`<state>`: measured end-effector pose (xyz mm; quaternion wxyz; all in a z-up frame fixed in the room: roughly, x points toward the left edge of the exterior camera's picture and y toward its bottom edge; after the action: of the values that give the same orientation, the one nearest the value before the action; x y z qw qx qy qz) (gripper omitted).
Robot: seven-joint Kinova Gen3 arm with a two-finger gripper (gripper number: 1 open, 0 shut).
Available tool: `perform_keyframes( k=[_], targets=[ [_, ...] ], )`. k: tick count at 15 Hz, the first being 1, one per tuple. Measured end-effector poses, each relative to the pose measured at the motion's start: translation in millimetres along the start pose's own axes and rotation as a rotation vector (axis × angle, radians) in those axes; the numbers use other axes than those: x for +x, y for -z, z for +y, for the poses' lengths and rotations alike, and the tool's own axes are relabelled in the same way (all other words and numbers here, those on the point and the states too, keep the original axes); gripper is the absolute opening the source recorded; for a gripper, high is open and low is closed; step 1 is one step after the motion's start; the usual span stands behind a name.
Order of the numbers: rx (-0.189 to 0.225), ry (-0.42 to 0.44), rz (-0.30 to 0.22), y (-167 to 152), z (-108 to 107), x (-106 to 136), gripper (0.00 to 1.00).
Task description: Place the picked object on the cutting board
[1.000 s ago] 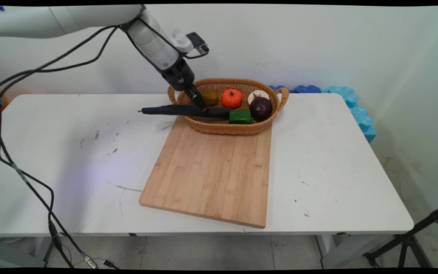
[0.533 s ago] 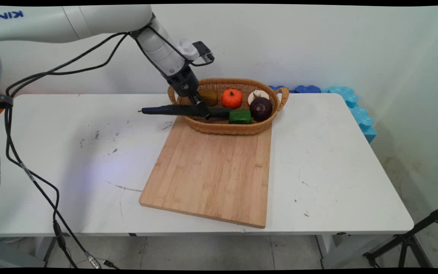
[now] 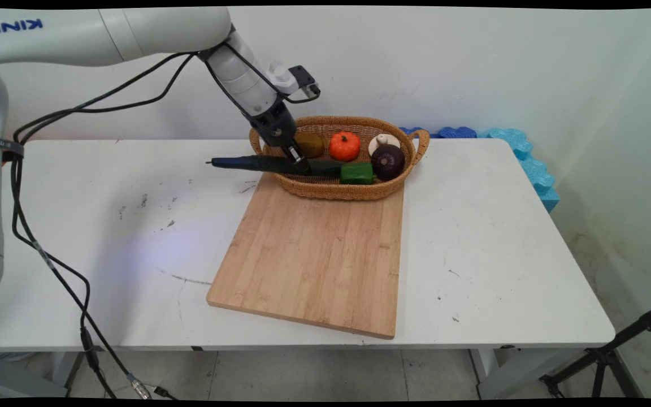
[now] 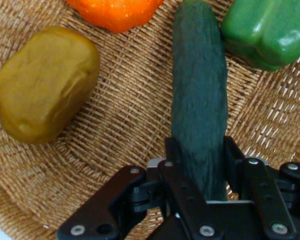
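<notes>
Wicker, woven tight and honey-brown, makes up the oval basket at the far side of the tabletop, its near wall touching the far edge of a bamboo cutting board. Reaching down into the basket's left end, the hand is clamped on a long dark-green cucumber, one finger on each flank. The cucumber lies nearly level, its left end jutting out over the basket's rim, probably because it is too long to lie inside. Beside it in the basket sit a brown potato, an orange pumpkin and a green pepper; a purple onion and a white mushroom rest toward the right handle.
</notes>
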<state>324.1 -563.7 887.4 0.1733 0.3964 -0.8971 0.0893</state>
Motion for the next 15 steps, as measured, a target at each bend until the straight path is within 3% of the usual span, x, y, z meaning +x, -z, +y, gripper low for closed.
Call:
perform_keyframes(
  k=[5, 10, 15],
  targets=[
    [0.02, -0.025, 0.022, 17, 3, 5, 0.0],
    [0.035, -0.055, 0.088, 71, 11, 14, 0.0],
    [-0.019, -0.1, 0.182, 144, 34, 4, 0.0]
  ],
)
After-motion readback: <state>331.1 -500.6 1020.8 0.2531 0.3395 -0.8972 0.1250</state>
